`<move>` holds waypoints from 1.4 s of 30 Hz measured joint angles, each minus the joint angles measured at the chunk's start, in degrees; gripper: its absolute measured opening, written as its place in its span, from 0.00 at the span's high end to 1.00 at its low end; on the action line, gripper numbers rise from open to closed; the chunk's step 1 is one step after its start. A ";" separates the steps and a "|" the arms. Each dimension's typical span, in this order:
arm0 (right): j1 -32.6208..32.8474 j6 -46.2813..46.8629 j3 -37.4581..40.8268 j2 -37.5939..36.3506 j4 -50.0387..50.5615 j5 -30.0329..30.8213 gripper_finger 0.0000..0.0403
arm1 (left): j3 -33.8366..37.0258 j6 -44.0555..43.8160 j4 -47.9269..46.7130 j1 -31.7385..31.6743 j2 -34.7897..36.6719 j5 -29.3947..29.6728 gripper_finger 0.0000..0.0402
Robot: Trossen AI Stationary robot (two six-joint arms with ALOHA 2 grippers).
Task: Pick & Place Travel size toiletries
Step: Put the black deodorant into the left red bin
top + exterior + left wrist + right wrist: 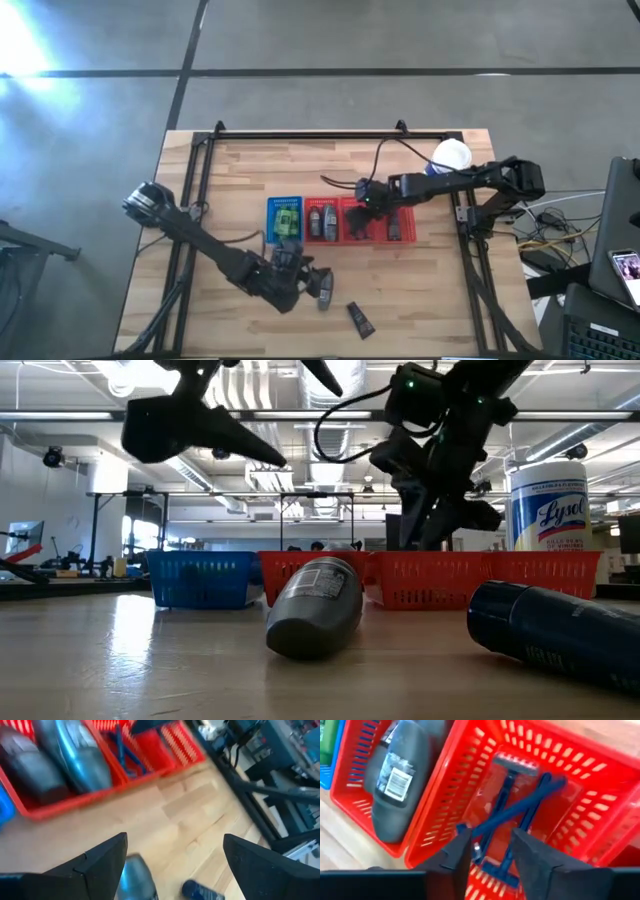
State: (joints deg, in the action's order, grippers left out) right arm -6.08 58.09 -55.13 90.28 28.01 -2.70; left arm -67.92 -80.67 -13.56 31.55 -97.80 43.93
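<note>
Jaws spread, left gripper [300, 272] over grey stick [325, 291].

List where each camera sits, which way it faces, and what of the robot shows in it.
High: overhead, straight down; both arms, left gripper over a grey stick.
Low: table height, level; same grey stick lying in front.
Left wrist: looks past open fingers at the table.
Right wrist: looks into a red basket with razors, gripper open.

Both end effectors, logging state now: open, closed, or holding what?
Left end effector: open, empty, above a grey stick.
Right end effector: open, empty, over the razors.
</note>
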 joint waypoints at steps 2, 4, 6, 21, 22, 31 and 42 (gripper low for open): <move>0.62 0.01 0.38 -0.95 0.37 0.91 0.61 | -0.82 -1.42 -0.20 0.27 -1.83 -0.58 0.18; 1.82 -0.01 0.40 -2.71 0.68 3.40 0.55 | -2.29 -2.57 -0.63 0.34 -3.81 -0.99 0.18; 3.48 -0.07 0.41 -4.73 1.38 5.26 0.50 | -4.54 -2.45 -0.75 0.43 -5.83 -1.30 0.18; 12.86 1.00 1.40 -16.15 12.83 14.92 0.20 | -32.02 -13.49 -37.41 -1.97 -23.57 -26.64 0.18; 13.34 1.07 1.40 -16.51 12.51 14.97 0.19 | -33.16 -14.18 -37.33 -1.99 -23.86 -25.87 0.18; 16.53 0.15 1.68 -17.16 13.76 15.06 0.12 | -35.29 -16.43 -37.81 -5.71 -29.44 -24.58 0.18; 17.95 -0.24 1.79 -17.16 14.36 15.11 0.17 | -34.91 -10.39 -41.10 -7.81 -29.85 -29.17 0.48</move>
State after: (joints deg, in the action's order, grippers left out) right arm 11.87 57.84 -53.34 73.12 42.37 12.41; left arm -102.83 -91.06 -54.66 23.75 -127.66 14.76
